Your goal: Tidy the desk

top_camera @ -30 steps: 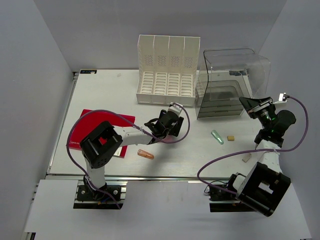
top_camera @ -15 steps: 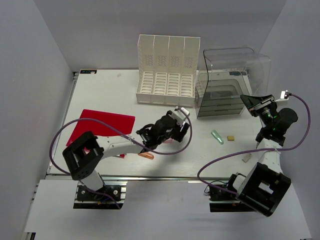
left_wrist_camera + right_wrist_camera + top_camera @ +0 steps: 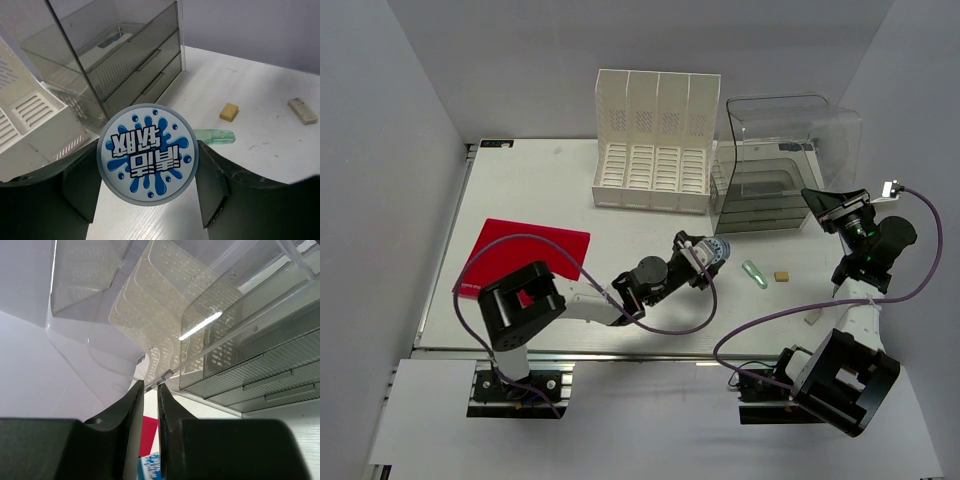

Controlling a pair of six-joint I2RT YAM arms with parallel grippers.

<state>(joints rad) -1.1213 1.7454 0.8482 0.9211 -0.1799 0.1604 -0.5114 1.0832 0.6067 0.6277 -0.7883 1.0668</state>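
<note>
Worktop (image 3: 520, 190), white, spreads under both arms and carries everything. Drawer unit (image 3: 760, 205) stands far right with a clear cover (image 3: 790, 125) on top. Right tool (image 3: 150, 384) is narrow, pinching the cover's edge, apparently propping it. White file rack (image 3: 655, 140) stands just beside the drawers. Red folder (image 3: 525, 255) lies at left. Left tool (image 3: 147, 165) is wide, clamped on a round blue-and-white disc (image 3: 147, 154) mid-worktop. Step, likely: stowing the disc. Next move calls for a carry to the drawer unit. Green tube (image 3: 754, 273) and tan block (image 3: 781, 276) lie loose.
</note>
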